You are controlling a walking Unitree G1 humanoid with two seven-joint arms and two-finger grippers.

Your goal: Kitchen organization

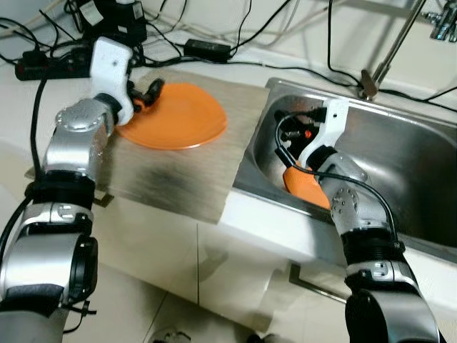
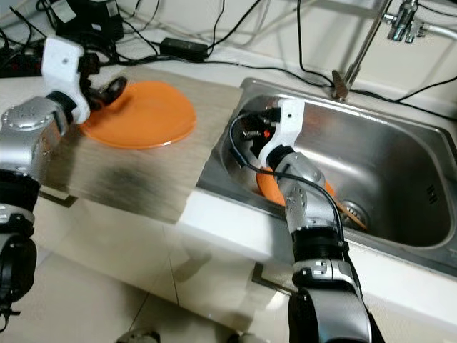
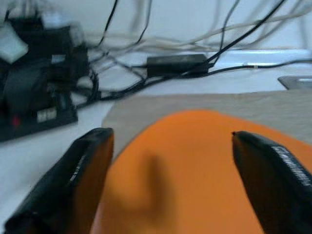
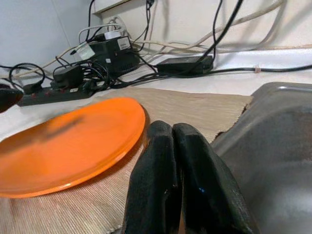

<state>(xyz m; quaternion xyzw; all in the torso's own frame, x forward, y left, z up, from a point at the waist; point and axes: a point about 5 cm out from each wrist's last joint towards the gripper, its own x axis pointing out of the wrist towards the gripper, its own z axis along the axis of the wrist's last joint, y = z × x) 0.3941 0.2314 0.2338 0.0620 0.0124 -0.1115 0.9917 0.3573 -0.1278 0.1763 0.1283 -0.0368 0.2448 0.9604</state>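
Left gripper (image 1: 146, 93): fingers spread wide, empty, poised over the near edge of the orange plate (image 1: 175, 114).
Right gripper (image 4: 178, 180): fingers pressed together at the sink's left rim; whether anything is pinched between them cannot be told.
Orange plate: flat on the grey mat (image 1: 193, 171), left of the sink (image 1: 414, 150).
Second orange dish (image 2: 268, 187): inside the sink, under the right arm.
Progress, as judged: one plate out; one remains in the basin.
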